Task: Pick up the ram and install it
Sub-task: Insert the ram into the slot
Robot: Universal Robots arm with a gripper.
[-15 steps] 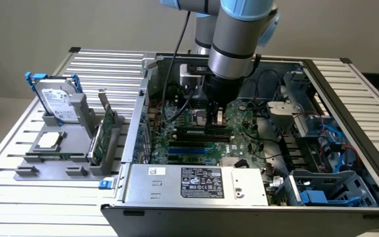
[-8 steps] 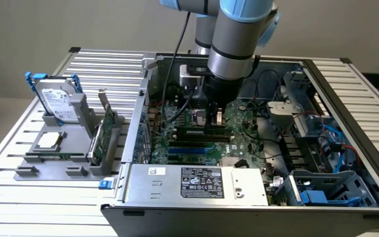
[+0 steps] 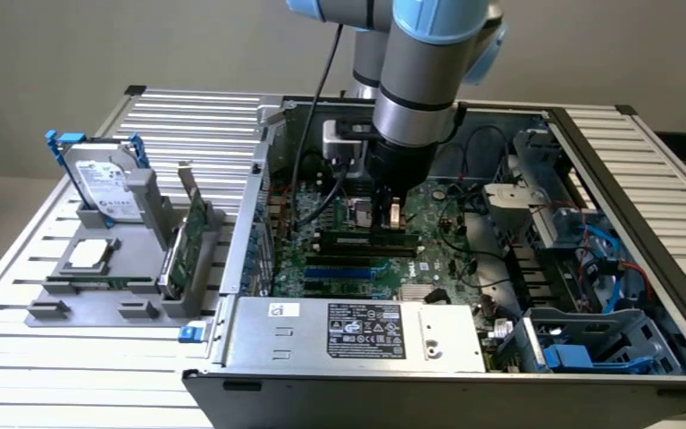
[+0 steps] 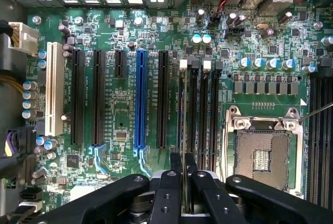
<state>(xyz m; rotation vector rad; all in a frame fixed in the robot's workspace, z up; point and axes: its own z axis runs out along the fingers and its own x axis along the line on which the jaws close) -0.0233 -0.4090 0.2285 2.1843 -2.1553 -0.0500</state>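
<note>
Print on the white label (image 3: 367,329) of the grey power supply is too small to read; the black gripper (image 4: 183,177) pinches the thin green ram stick (image 4: 183,120) edge-on, its long axis lined up along a black memory slot (image 4: 193,114) on the green motherboard (image 4: 119,114); whether it is seated cannot be told.

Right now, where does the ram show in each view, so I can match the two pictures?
Exterior view: the ram looks like the dark strip under the tool, above the blue slot in the picture.
Wrist view: the ram is seen edge-on as a thin line held in the tool, one black slot away from the blue slot.
Shared landmark: the blue slot.
</note>
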